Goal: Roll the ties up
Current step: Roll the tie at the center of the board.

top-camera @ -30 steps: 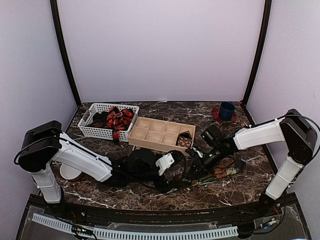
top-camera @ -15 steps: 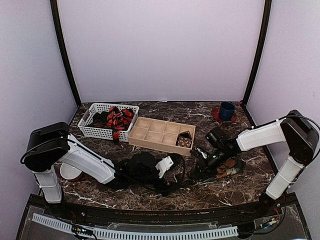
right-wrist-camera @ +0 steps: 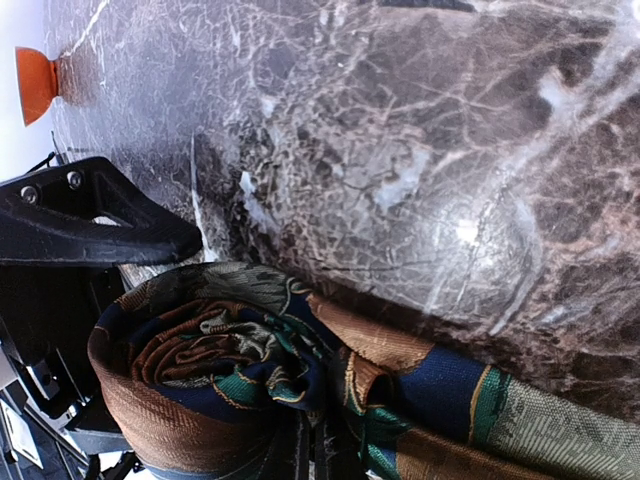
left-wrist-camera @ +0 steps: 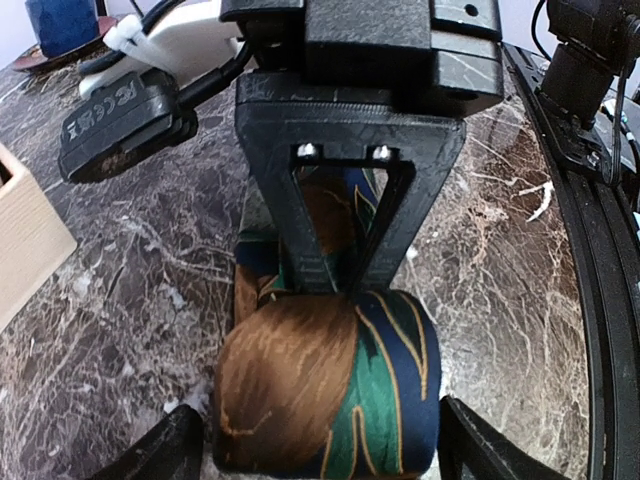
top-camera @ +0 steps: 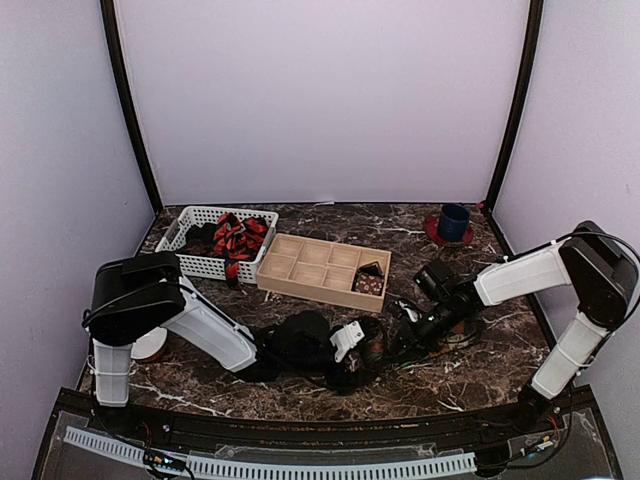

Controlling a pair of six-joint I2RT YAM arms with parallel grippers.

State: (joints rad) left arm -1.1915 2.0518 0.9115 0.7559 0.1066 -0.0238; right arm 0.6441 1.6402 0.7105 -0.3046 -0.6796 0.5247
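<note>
Tie (left-wrist-camera: 330,385) roll clamped between left fingers (left-wrist-camera: 165,450); right fingers (left-wrist-camera: 290,225) pinch its tail.

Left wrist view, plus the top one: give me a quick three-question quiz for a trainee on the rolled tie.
1. True or false: the rolled necktie lies in the white basket.
2. Which colours show on it? A red and black; B brown, green and navy; C plain grey.
3. Fill in: the fingers pinching the tie just beyond the roll belong to the ___ gripper.
Key: 1 false, it sits on the marble table, between the left gripper fingers; 2 B; 3 right gripper.
</note>
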